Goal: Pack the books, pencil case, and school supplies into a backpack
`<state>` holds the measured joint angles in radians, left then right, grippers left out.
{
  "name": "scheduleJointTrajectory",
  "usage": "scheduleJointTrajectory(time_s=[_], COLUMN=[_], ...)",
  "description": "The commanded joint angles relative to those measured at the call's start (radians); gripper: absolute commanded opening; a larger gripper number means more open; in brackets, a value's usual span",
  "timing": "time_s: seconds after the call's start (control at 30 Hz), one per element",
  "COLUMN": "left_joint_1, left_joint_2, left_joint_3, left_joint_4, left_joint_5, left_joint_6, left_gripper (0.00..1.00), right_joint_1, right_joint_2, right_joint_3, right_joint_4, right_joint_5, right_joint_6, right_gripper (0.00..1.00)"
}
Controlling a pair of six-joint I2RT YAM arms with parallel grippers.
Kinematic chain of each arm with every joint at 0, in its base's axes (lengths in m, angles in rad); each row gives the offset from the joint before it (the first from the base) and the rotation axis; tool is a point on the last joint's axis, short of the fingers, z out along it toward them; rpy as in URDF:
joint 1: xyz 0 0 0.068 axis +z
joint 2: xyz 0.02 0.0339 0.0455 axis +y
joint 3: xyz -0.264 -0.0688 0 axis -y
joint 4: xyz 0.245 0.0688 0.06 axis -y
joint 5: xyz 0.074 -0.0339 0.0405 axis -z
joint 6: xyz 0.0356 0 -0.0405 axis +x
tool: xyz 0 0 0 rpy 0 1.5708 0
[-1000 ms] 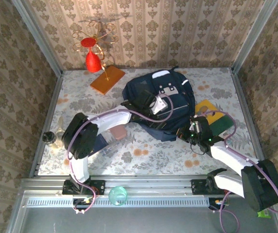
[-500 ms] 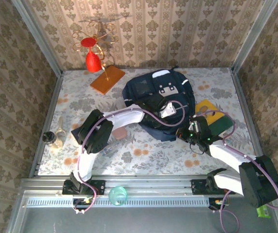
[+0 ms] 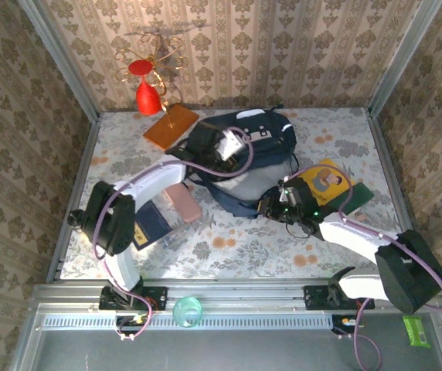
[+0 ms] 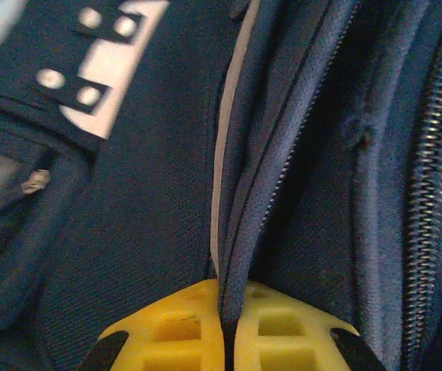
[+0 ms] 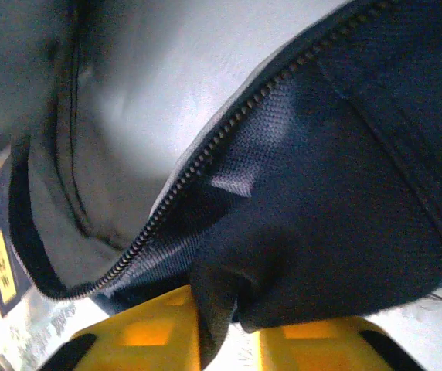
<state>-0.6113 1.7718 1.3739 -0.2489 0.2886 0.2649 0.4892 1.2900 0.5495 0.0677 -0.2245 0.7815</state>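
Observation:
The navy backpack (image 3: pixel 271 143) lies mid-table with its mouth pulled open onto pale grey lining (image 3: pixel 240 185). My left gripper (image 3: pixel 225 145) is shut on a fold of the backpack (image 4: pixel 144 216) beside a zip, its yellow fingers (image 4: pixel 178 328) pressed together on the cloth. My right gripper (image 3: pixel 271 207) sits at the near rim; its jaws stand slightly apart with a fold of backpack (image 5: pixel 345 193) hanging loosely between them. A yellow book (image 3: pixel 325 182) overlaps a green book (image 3: pixel 358 199) at the right. The pink pencil case (image 3: pixel 182 202) and a navy book (image 3: pixel 153 222) lie at the left.
An orange slab (image 3: pixel 171 126) and a red ornament on a gold wire stand (image 3: pixel 147 93) sit at the back left. A small dark-lidded jar (image 3: pixel 78 220) stands by the left wall. Metal frame rails border the table on both sides.
My left gripper shut on the backpack's fabric and pulled it toward the back, opening the mouth and showing the grey lining. My right gripper shifted left and its jaws parted a little.

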Motion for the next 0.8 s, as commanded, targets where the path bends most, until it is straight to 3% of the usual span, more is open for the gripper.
scheduleJointTrajectory(time_s=[0.0, 0.13, 0.27, 0.43, 0.53, 0.63, 0.7, 0.77], left_joint_1=[0.078, 0.114, 0.142, 0.198, 0.199, 0.199, 0.196, 0.188], left_joint_2=[-0.042, -0.046, -0.048, -0.066, -0.064, -0.064, -0.071, -0.085], left_joint_3=[-0.001, 0.025, 0.035, -0.015, -0.044, -0.093, -0.122, -0.141], left_joint_4=[0.113, 0.133, 0.088, 0.103, 0.085, 0.087, 0.101, 0.115], left_joint_5=[0.151, 0.217, 0.245, 0.348, 0.334, 0.286, 0.254, 0.227], left_joint_6=[-0.112, -0.151, -0.098, -0.074, -0.057, -0.066, -0.087, -0.118], left_gripper=[0.00, 0.00, 0.00, 0.00, 0.01, 0.08, 0.13, 0.25], right_joint_1=[0.006, 0.001, -0.048, -0.267, -0.418, -0.531, -0.564, -0.567], right_joint_2=[0.020, -0.056, -0.186, -0.273, -0.242, -0.153, -0.093, -0.031], right_joint_3=[0.035, 0.062, 0.097, 0.127, 0.156, 0.199, 0.219, 0.240], right_joint_4=[-0.109, -0.264, -0.418, -0.508, -0.507, -0.481, -0.451, -0.428], right_joint_5=[0.033, 0.093, 0.149, 0.173, 0.167, 0.181, 0.171, 0.169], right_joint_6=[-0.048, -0.146, -0.243, -0.290, -0.296, -0.295, -0.282, -0.274], right_gripper=[0.32, 0.41, 0.49, 0.68, 0.73, 0.77, 0.77, 0.77])
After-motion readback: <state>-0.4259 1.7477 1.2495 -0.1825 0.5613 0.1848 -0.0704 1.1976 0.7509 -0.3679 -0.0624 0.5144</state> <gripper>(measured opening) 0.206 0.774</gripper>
